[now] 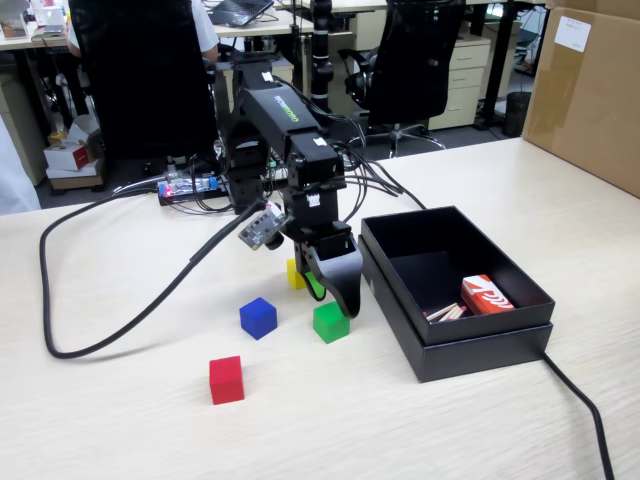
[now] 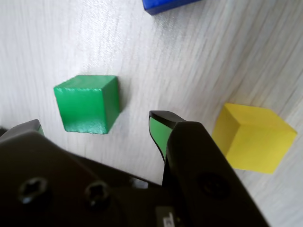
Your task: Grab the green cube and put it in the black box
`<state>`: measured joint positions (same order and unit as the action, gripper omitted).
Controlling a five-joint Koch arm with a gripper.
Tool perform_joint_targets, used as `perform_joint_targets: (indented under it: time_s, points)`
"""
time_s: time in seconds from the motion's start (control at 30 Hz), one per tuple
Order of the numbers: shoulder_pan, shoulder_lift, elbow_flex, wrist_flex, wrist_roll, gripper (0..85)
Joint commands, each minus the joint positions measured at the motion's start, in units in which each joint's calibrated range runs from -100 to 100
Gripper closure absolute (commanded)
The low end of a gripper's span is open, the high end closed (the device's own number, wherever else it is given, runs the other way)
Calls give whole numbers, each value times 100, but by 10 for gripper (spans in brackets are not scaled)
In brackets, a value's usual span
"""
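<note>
The green cube rests on the pale wooden table, just left of the black box in the fixed view. My gripper hangs open directly above and slightly behind the cube, not touching it. In the wrist view the cube lies just ahead of the gap between the two green-padded jaws, which stand wider apart than the cube. The black box sits open-topped on the right side of the table.
A yellow cube sits just behind the gripper, a blue cube to the left, and a red cube nearer the front. The box holds a red-and-white packet. A brown carton stands far right. Black cables cross the table.
</note>
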<state>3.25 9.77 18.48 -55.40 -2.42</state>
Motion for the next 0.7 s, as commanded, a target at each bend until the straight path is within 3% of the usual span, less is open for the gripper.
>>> perform_joint_targets:
  time_s: [0.0, 0.37, 0.57, 0.67]
  points:
    - [-15, 73, 545, -37, -49, 410]
    - [-44, 841, 1098, -37, -54, 414]
    - [-78, 1094, 1089, -37, -117, 468]
    - [-107, 1094, 1089, -37, -122, 560]
